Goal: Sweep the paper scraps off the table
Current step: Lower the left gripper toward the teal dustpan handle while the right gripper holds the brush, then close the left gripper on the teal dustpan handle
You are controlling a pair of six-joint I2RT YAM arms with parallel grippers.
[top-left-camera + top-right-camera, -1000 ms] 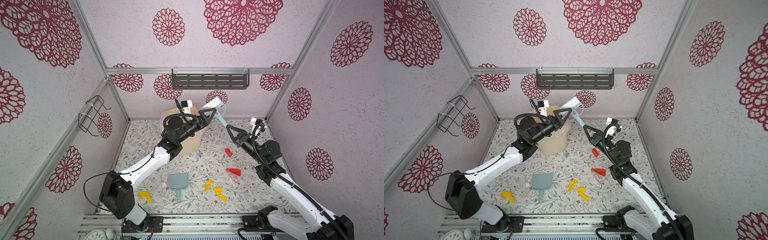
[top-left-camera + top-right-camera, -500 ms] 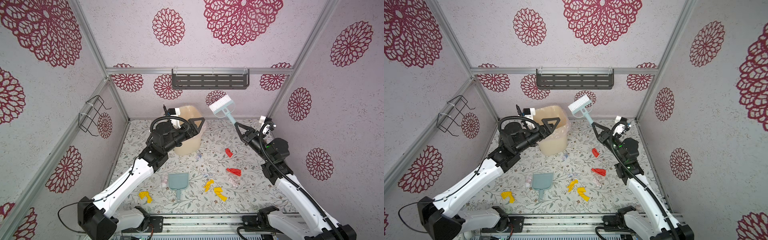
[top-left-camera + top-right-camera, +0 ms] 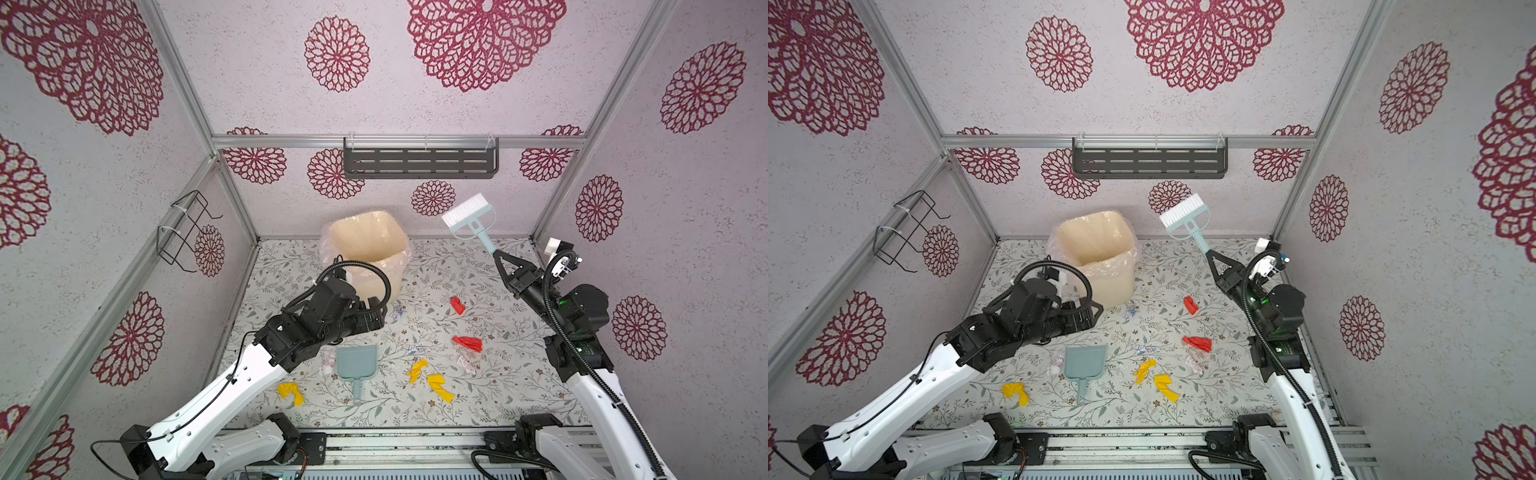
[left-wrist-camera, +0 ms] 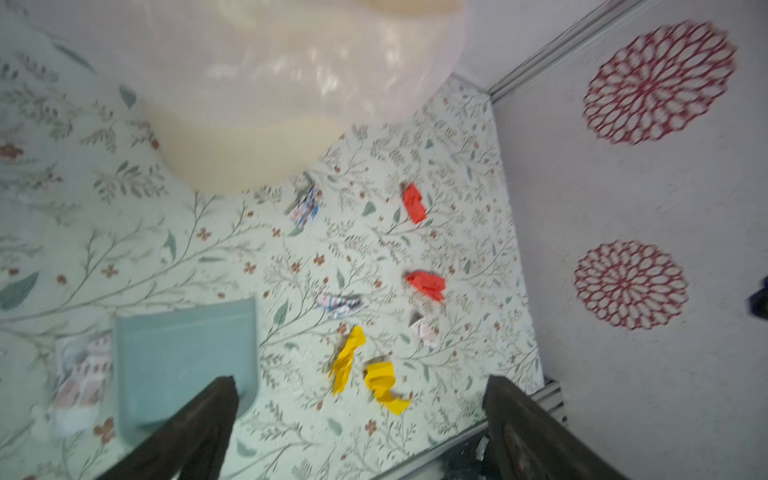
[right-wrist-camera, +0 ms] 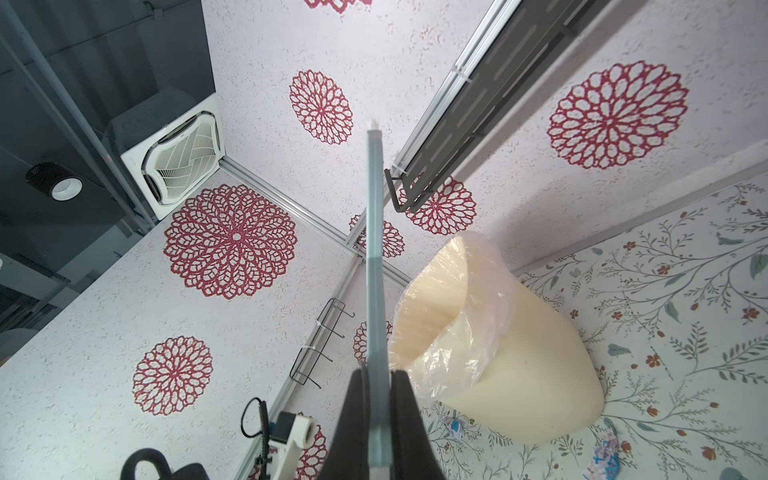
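Ten paper scraps [image 3: 457, 304] lie on the table [image 3: 519, 399]: three yellow scraps [image 3: 439, 387], two red scraps [image 3: 468, 343] and five pale printed scraps [image 3: 329, 363]. There is one pale blue dustpan [image 3: 356, 362], one white-bristled hand brush [image 3: 469, 216], one cream plastic-lined waste bin [image 3: 365, 237], one dark slotted shelf [image 3: 419, 163], one black wire rack [image 3: 183, 232], and two robot arms [image 3: 232, 390], one at the left and one at the right. The left wrist view also shows four pale ones.
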